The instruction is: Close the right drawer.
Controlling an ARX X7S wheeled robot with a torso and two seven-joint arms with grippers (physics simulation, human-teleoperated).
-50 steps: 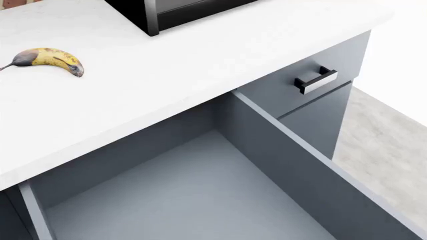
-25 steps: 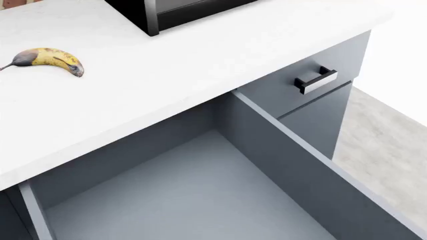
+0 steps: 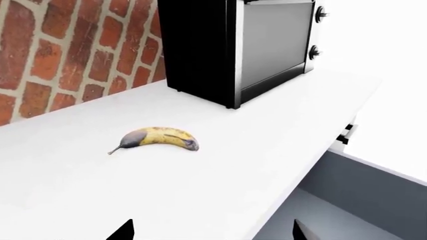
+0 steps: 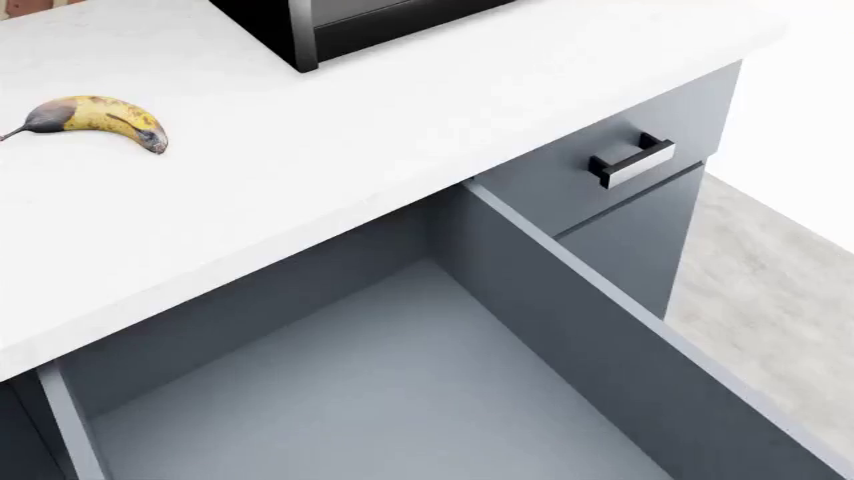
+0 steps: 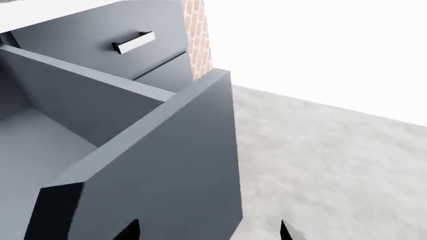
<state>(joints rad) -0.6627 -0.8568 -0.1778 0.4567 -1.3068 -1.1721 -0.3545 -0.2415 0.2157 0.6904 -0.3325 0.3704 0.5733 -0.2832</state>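
Slate-grey right drawer (image 4: pixel 400 400) pulled far out, seemingly bare.

A spotted, browning banana (image 4: pixel 96 120) lies alone on the white counter (image 4: pixel 400 110), well apart from a black microwave (image 3: pixel 233 45) that stands at about one o'clock from it against a red brick wall (image 3: pixel 60 50). Below the counter's far end, a small closed grey drawer front (image 4: pixel 627 135) carries a short dark bar handle (image 4: pixel 633 160), with pale speckled floor (image 5: pixel 333 165) beyond at three o'clock.
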